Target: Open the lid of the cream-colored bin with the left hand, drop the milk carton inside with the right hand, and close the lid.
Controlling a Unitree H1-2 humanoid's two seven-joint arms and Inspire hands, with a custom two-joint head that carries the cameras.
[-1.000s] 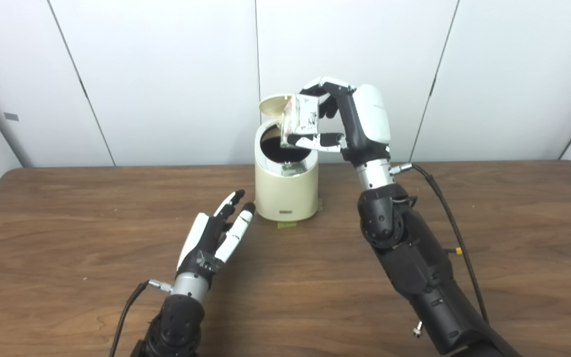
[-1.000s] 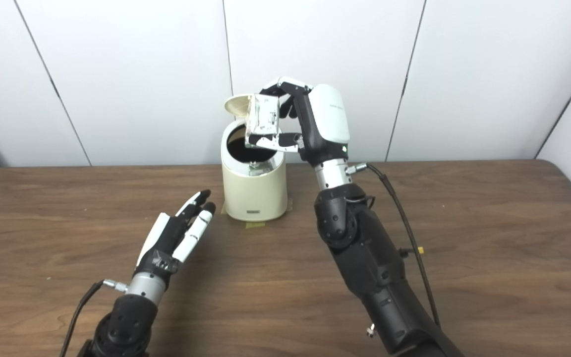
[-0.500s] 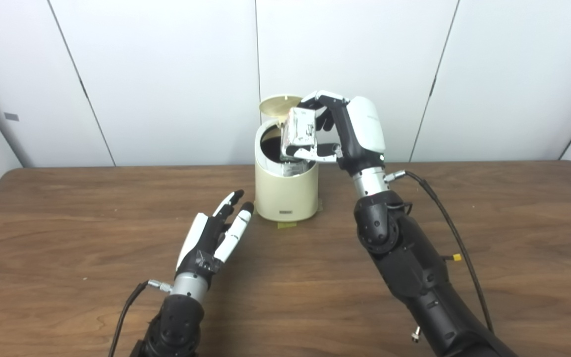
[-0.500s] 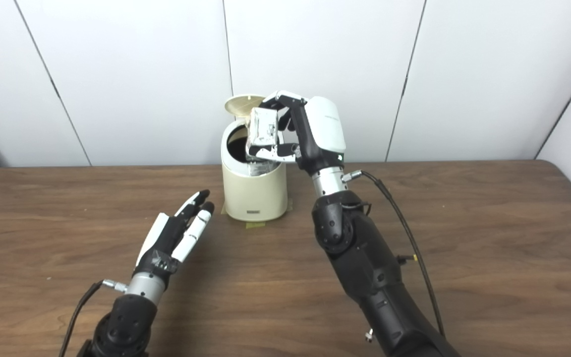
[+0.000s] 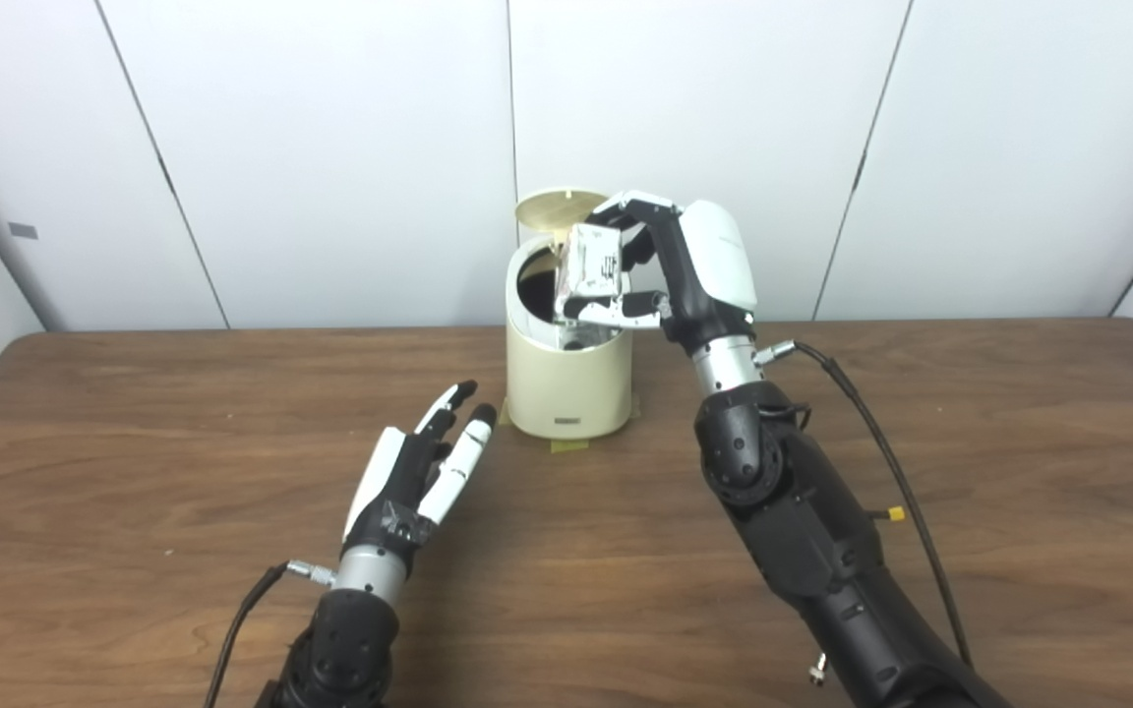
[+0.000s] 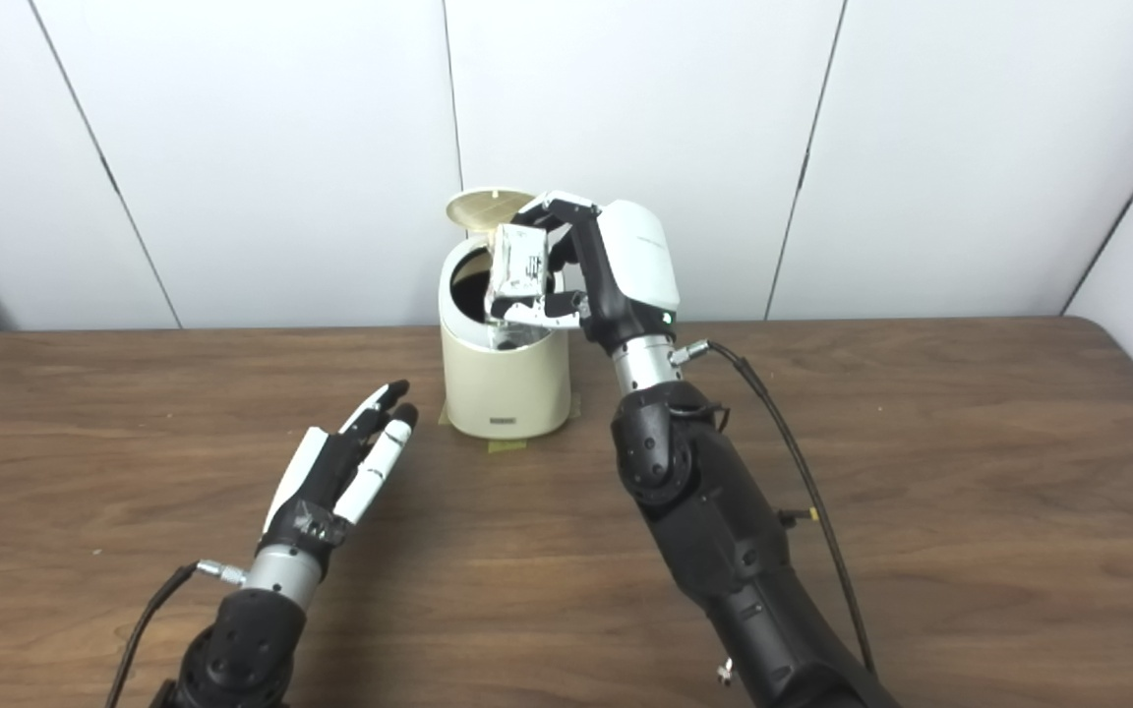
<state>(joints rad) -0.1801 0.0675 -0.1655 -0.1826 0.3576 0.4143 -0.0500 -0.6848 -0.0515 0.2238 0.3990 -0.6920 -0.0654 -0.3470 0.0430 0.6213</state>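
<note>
The cream-colored bin [image 5: 566, 383] stands at the back middle of the table with its round lid [image 5: 549, 208] tipped up behind the dark opening. My right hand [image 5: 685, 265] is shut on the milk carton [image 5: 588, 270], a crumpled white and silver carton, and holds it over the bin's opening, its lower end at the rim. My left hand [image 5: 419, 472] is open and empty, fingers stretched toward the bin, low over the table in front and left of it. In the right eye view the carton [image 6: 517, 265] hangs over the bin [image 6: 506, 379].
The brown wooden table [image 5: 134, 472] runs to white wall panels close behind the bin. Yellow tape [image 5: 566, 445] marks the bin's base. A black cable [image 5: 881, 452] trails from my right wrist over the table.
My right hand has carried the carton left and down, from above the bin's right side to over the opening. The left hand has drawn back slightly toward me.
</note>
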